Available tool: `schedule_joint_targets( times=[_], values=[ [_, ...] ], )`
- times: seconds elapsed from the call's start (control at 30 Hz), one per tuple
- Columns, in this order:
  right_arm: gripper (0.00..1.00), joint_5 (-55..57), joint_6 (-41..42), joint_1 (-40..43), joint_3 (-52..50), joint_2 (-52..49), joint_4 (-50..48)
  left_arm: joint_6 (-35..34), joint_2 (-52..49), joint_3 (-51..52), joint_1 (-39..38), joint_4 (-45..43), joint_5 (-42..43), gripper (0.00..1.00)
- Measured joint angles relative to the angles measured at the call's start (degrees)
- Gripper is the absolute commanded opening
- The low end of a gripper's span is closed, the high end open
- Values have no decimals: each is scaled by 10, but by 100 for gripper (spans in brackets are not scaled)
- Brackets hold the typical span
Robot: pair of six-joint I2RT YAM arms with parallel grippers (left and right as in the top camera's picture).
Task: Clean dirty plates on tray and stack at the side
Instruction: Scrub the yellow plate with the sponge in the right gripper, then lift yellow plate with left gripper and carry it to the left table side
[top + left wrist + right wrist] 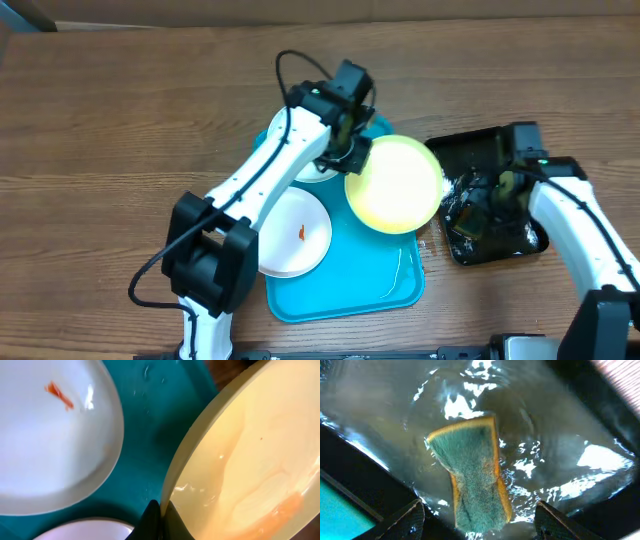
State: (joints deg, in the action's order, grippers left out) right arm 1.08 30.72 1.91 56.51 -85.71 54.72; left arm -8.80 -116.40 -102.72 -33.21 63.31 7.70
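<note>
A green-topped sponge (472,477) with a yellow edge lies in shallow, glinting water (470,390) on the glossy black tray (380,420). The right gripper (479,516) hangs over the sponge's near end, its fingers spread wide to either side and touching nothing. Lower left of the sponge, past the black rim, a corner of the blue tray (340,510) shows.

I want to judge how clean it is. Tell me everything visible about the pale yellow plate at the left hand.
The yellow plate is round, shallow, glossy, pale yellow-green. The left hand pinches its rim and holds it tilted above the far right corner of the blue tray, beside the black tray. Its face looks wet, with a faint orange smear near one edge.
</note>
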Motion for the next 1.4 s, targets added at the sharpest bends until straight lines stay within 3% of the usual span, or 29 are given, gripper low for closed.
schedule_joint_targets(
  times=[0.37,0.67,1.0,1.4],
  values=[
    [72,-172,-49,202,39,86,79,-28,0,-32,-115,-153,-163,4],
    [72,-207,-70,228,39,86,94,-19,0,-32,-180,-261,-336,4],
    [72,-212,-77,228,39,86,92,79,0,-32,-240,-336,-498,4],
    [72,-212,-83,228,39,86,92,216,0,-32,-289,-432,-603,4]
  ],
)
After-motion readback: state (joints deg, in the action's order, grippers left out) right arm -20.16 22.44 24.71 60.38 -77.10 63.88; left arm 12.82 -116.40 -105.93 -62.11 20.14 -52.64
